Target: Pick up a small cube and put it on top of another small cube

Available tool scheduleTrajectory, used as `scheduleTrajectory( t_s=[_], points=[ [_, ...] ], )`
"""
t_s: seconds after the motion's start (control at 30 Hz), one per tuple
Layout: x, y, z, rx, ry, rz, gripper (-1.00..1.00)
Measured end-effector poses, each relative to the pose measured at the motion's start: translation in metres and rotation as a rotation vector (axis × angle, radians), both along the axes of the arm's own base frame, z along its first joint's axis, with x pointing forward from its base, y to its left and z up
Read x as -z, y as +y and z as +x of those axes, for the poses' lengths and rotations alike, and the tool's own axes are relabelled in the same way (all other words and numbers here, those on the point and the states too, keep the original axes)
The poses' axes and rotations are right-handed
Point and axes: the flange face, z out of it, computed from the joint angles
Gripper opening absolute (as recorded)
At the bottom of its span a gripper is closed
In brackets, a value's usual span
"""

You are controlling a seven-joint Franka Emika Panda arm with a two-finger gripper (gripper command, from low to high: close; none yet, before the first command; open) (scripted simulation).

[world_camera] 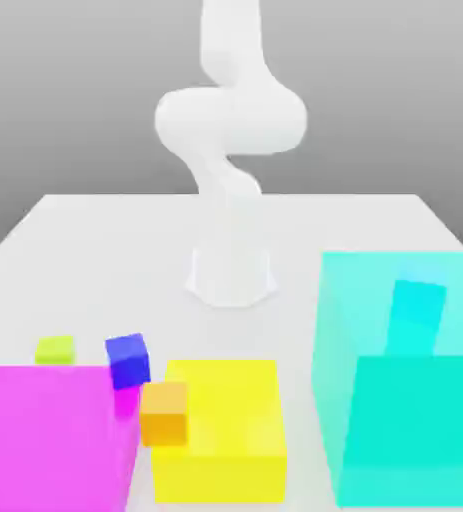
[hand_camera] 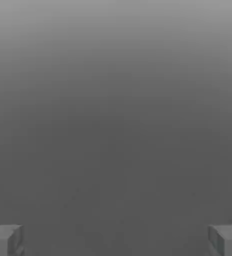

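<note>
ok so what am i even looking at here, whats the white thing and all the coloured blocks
The white thing is a robot arm in a computer simulation, standing on a pale table. One picture looks at it from outside. The other looks out from its hand: the grey fingers at the edges belong to the gripper, open and holding nothing. On the table are big magenta, yellow and see-through cyan blocks, plus four small cubes: lime, blue, orange and cyan.

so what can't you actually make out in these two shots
- Magenta block: front cut off by the exterior view's bottom edge.
- Blue cube and orange cube: whether they rest on the big blocks or the table is unclear.
- Gripper: fingertips cut off at the hand view's edge.
</note>
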Motion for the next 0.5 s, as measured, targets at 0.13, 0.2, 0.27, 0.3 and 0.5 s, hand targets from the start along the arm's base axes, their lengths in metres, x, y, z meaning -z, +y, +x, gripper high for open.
scheduleTrajectory(
  t_s=[0.13,0.2,0.27,0.3,0.5],
  points=[
    [0.045,-0.033,0.024,0.198,0.064,0.152,0.0],
    [0.068,-0.048,0.033,0.298,0.094,0.222,0.0],
    [0.091,-0.064,0.04,0.399,0.121,0.29,0.0],
    [0.102,-0.072,0.042,0.451,0.134,0.323,0.0],
    [0.173,-0.118,0.05,0.772,0.204,0.508,0.0]
  ],
)
